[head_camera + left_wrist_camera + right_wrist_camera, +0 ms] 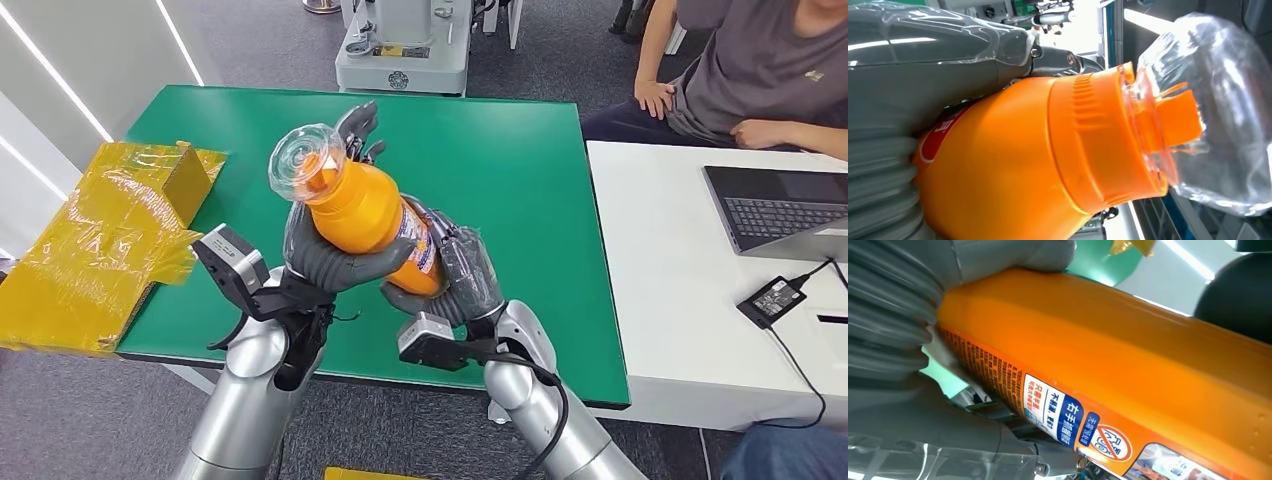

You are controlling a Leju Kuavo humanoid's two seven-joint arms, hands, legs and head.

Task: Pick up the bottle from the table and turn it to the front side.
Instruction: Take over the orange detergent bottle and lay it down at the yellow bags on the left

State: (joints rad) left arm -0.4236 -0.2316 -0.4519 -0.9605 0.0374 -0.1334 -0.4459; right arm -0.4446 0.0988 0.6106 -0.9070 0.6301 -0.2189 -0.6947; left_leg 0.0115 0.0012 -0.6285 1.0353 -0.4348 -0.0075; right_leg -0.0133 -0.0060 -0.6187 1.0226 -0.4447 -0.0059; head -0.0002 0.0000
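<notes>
An orange bottle with a clear domed cap is lifted above the green table, tilted with its cap toward the far left. My left hand grips its upper body, and my right hand holds its lower end. In the left wrist view the bottle's orange shoulder and clear cap are close up. In the right wrist view the bottle's side shows a printed label beside my right hand.
A crumpled yellow wrapped box lies on the table's left edge. A white table at the right carries a laptop and a black power adapter. A seated person is at the far right. A grey machine base stands beyond the table.
</notes>
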